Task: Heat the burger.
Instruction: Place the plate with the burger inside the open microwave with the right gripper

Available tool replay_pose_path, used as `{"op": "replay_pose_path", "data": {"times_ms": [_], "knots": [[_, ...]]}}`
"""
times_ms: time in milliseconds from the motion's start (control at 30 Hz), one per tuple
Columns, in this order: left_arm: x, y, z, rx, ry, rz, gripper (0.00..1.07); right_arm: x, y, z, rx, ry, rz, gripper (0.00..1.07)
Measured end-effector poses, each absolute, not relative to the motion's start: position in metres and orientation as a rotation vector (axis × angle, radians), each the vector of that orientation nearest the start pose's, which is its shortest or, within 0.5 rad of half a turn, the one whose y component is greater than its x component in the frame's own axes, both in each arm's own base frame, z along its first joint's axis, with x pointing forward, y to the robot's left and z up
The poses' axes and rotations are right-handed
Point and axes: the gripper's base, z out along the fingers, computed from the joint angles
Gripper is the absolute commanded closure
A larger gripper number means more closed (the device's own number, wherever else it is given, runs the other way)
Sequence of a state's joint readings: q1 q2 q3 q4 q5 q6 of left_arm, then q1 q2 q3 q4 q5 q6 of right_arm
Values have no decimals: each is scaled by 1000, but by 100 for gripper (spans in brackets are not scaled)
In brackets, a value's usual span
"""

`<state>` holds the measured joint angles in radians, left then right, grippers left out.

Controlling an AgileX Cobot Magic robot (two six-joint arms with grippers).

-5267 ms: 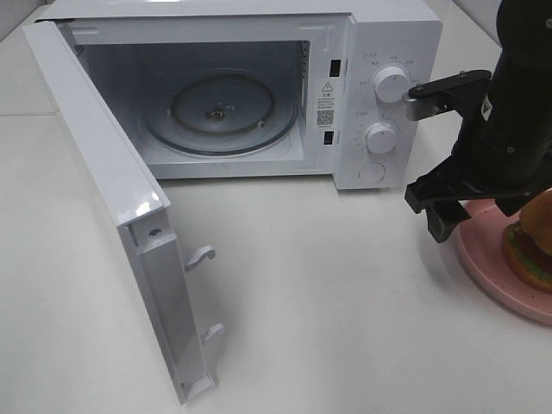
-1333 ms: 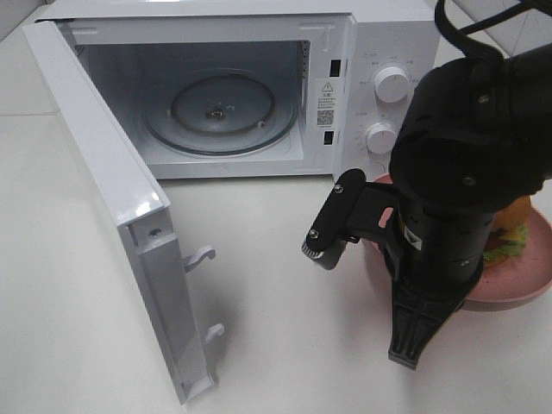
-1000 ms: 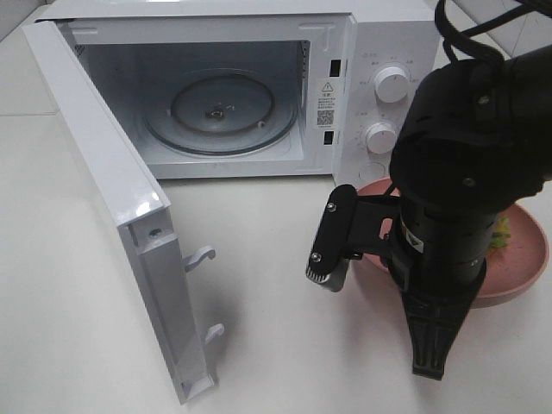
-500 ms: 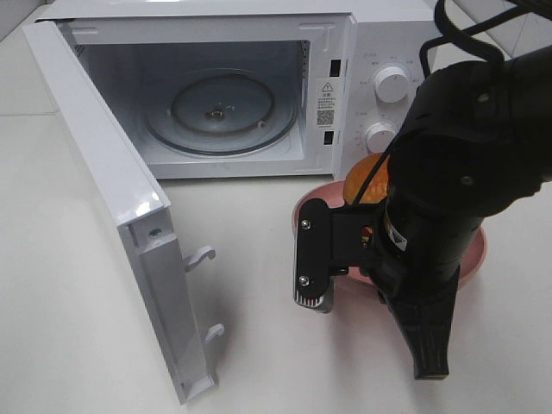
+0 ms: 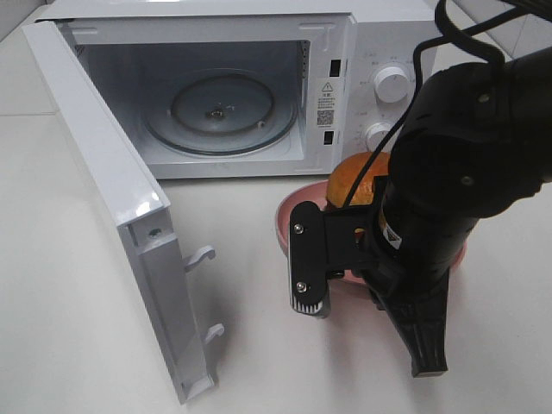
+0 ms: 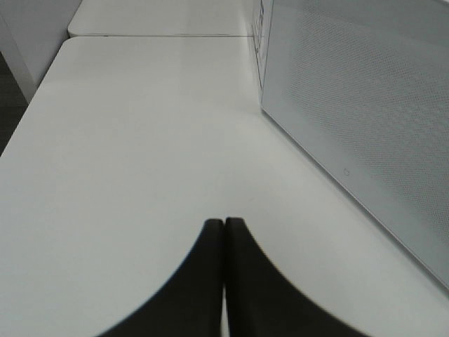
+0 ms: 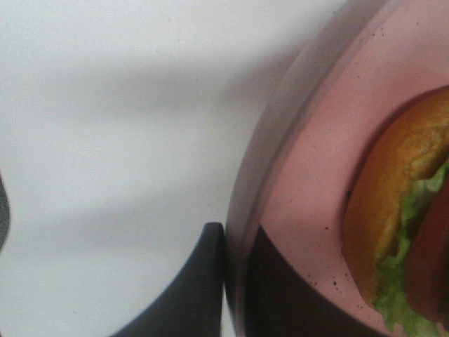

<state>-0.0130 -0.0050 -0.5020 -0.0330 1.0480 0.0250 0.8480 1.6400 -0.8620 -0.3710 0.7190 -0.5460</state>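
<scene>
The burger (image 5: 352, 178), with a golden-brown bun, sits on a round pink plate (image 5: 287, 217) in front of the microwave's control panel. My right arm (image 5: 435, 216) covers most of both. In the right wrist view my right gripper (image 7: 235, 247) is shut on the plate's rim (image 7: 280, 151), one finger outside it and one inside. The burger (image 7: 396, 217) lies beside it, showing bun, lettuce and tomato. My left gripper (image 6: 224, 226) is shut and empty over the bare table, and it does not show in the exterior view.
The white microwave (image 5: 379, 43) stands at the back with its door (image 5: 112, 194) swung wide open to the left. A glass turntable (image 5: 220, 108) lies in the cavity. Two knobs (image 5: 391, 84) are on the right panel. The door's outer face (image 6: 365, 119) is beside my left gripper.
My right arm has carried the pink plate with the burger leftward, from the table's right side to the front of the microwave's control panel. The microwave door has not moved.
</scene>
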Motion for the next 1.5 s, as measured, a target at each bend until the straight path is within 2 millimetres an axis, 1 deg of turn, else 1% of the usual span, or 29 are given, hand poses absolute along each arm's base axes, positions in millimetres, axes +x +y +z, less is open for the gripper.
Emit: {"op": "replay_pose_path", "data": {"times_ms": [100, 167, 267, 333, 367, 433, 467, 500, 533, 600, 700, 767, 800, 833, 1000, 1067, 1200, 1333, 1500], "knots": [[-5, -3, 279, 40, 2024, -32, 106, 203, 198, 173, -2178, 1943, -350, 107], [-5, -3, 279, 40, 2024, -32, 106, 204, 201, 173, -2263, 1818, -347, 107], [-5, -3, 279, 40, 2024, -32, 106, 204, 202, 173, -2281, 1786, -344, 107], [-5, -3, 279, 40, 2024, -32, 106, 205, 205, 174, -2337, 1671, -341, 107], [-5, -3, 279, 40, 2024, -32, 106, 205, 205, 174, -2337, 1671, -341, 107], [-5, -3, 279, 40, 2024, -32, 106, 207, 208, 174, -2351, 1601, -339, 107], [-5, -3, 279, 40, 2024, -32, 106, 207, 208, 174, -2351, 1601, -339, 107], [-5, -3, 279, 40, 2024, -32, 106, 207, 209, 175, -2365, 1556, -341, 107], [-5, -3, 279, 40, 2024, -32, 106, 207, 209, 175, -2365, 1556, -341, 107], [-5, -3, 279, 40, 2024, -32, 106, 208, 210, 175, -2386, 1496, -345, 107], [-5, -3, 279, 40, 2024, -32, 106, 208, 211, 175, -2398, 1473, -348, 107], [-5, -3, 279, 40, 2024, -32, 106, 209, 213, 176, -2424, 1392, -356, 107], [-5, -3, 279, 40, 2024, -32, 106, 209, 213, 176, -2424, 1392, -356, 107], [-5, -3, 279, 40, 2024, -32, 106, 209, 214, 176, -2426, 1355, -352, 107], [-5, -3, 279, 40, 2024, -32, 106, 210, 218, 177, -2411, 1317, -331, 107], [-5, -3, 279, 40, 2024, -32, 106, 209, 221, 178, -2406, 1270, -308, 107], [-5, -3, 279, 40, 2024, -32, 106, 212, 220, 178, -2400, 1256, -300, 107], [-5, -3, 279, 40, 2024, -32, 106, 224, 210, 179, -2374, 1272, -300, 107], [-5, -3, 279, 40, 2024, -32, 106, 231, 204, 179, -2367, 1249, -292, 107]]}}
